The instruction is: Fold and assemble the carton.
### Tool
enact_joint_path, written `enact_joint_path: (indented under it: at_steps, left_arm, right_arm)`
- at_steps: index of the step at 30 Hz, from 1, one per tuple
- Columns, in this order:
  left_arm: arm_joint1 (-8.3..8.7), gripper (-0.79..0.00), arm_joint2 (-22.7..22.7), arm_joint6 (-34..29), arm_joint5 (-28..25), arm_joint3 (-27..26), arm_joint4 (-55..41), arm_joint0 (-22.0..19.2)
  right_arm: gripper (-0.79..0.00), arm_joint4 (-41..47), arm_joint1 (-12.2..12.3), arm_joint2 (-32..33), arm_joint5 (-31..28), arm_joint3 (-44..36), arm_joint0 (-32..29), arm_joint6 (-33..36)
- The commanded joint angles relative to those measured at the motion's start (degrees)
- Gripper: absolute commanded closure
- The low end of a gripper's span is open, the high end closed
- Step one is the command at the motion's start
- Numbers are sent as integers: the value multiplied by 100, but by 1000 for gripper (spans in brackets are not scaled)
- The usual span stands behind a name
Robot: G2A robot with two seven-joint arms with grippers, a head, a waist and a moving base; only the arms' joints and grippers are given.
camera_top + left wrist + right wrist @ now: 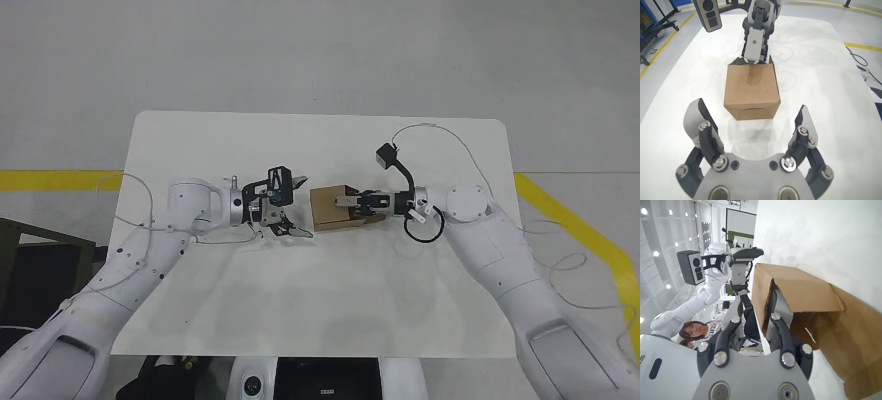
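**Inspector:** How far had the robot got with the carton [335,207]?

**Operator:** Well past halfway, by the look of it. The carton lay on its side on the table [300,310], between the two grippers, already squared up into a box. The end facing the left gripper [288,228] was shut, with its flap tucked in along a thin slot [753,108].

**Inspector:** And the other end?

**Operator:** Open. A loose flap [857,344] stuck out from it, unfolded, on the side where the right gripper [751,63] sat.

**Inspector:** What was that claw doing?

**Operator:** It was part open around the carton's upper wall at the open mouth. One finger [775,300] was inside the box and the other was outside, clear of the wall.

**Inspector:** And the left claw?

**Operator:** Spread wide and holding nothing. It was just beside the carton's closed end, not touching it.

**Inspector:** So what was left?

**Operator:** Judging from that, only the open end. Its flaps had to be folded in and the last one tucked. The right gripper would probably have to move away from the wall first, since a finger inside the carton would block the flaps.
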Motion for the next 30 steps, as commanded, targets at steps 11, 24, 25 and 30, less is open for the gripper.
enact_joint_path:
  at_steps: [11, 24, 25, 30]
  left_arm:
    - [-153, -785, 96, -287, 306, -24, -138, 28]
    - [-294, -785, 130, -467, 449, 124, -344, 59]
    - [-304, -785, 130, -489, 444, 134, -370, 56]
    - [-353, -785, 116, -588, 433, 203, -547, 52]
  right_arm:
    - [-89, -682, 355, 728, 380, -941, -486, -101]
    - [0, -1399, 699, 1378, 1032, -1994, -1287, 134]
    - [0, -1459, 718, 1397, 1090, -2056, -1346, 170]
    - [0, -1734, 787, 1445, 1349, -2208, -1496, 286]
